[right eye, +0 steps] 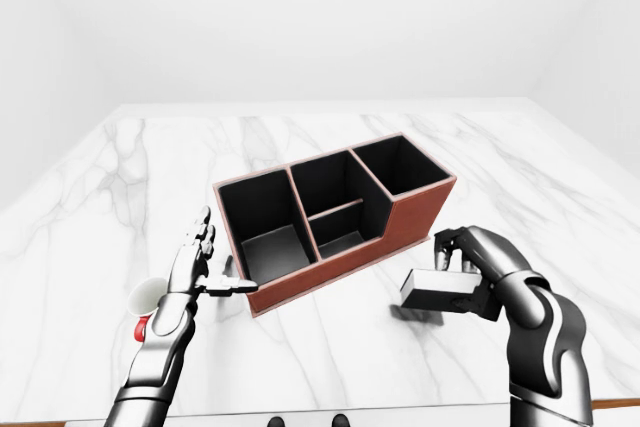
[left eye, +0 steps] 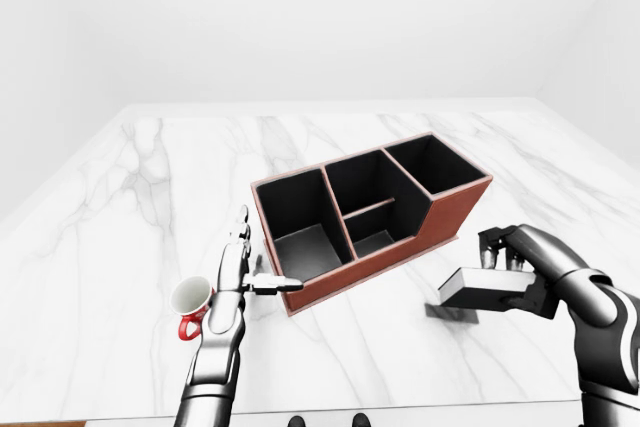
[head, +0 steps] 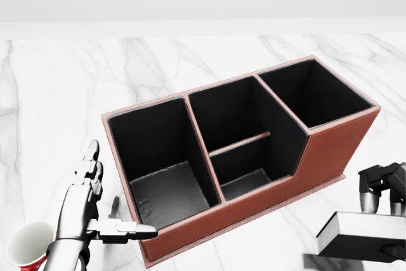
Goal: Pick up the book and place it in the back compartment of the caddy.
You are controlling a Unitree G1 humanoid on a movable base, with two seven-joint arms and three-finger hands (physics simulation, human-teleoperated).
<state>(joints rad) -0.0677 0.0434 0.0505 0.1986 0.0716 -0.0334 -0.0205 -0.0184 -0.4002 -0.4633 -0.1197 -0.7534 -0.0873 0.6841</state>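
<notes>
The caddy (left eye: 455, 219) is a red-brown box with black compartments, lying slantwise on the white marble table (left eye: 120, 207). The book (left eye: 482, 289) is a small grey-and-white block held off the table to the right of the caddy, its shadow beneath it. My right hand (left eye: 515, 269) is shut on the book, fingers over its top edge. My left hand (left eye: 240, 267) is open and flat, fingers pointing up, thumb touching the caddy's lower left corner.
A white mug with a red handle (left eye: 190, 307) stands just left of my left wrist. The table's near edge runs along the bottom of the eye views. White walls surround the table.
</notes>
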